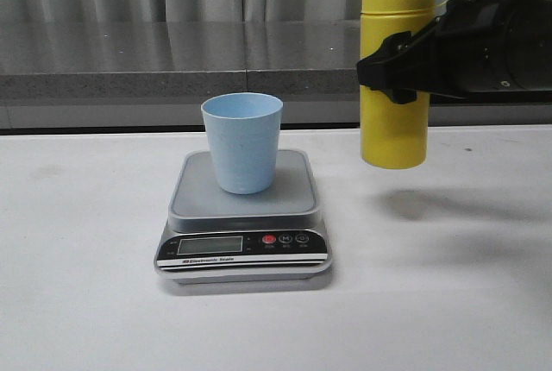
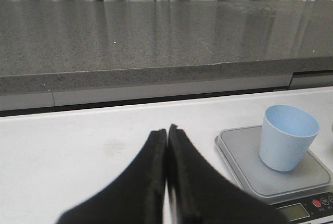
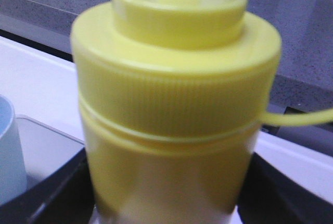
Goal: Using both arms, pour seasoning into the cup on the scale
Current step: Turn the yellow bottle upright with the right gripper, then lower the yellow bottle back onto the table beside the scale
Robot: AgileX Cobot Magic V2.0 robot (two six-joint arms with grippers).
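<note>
The light-blue cup [image 1: 242, 141] stands upright on the grey plate of the scale [image 1: 241, 207], mid-table; both also show in the left wrist view, the cup [image 2: 287, 137] on the scale [image 2: 244, 156]. My right gripper [image 1: 398, 66] is shut on the yellow seasoning bottle [image 1: 395, 78] and holds it upright above the table, right of the cup. In the right wrist view the bottle [image 3: 171, 104] fills the frame between the fingers [image 3: 47, 198], its tether off to one side. My left gripper [image 2: 167, 130] is shut and empty, over the table left of the scale.
A grey stone ledge [image 1: 172, 60] with curtains behind it runs along the back of the white table [image 1: 86, 302]. The scale's front panel [image 1: 242, 247] with its red button faces the front edge. The bottle casts a shadow on the table at the right.
</note>
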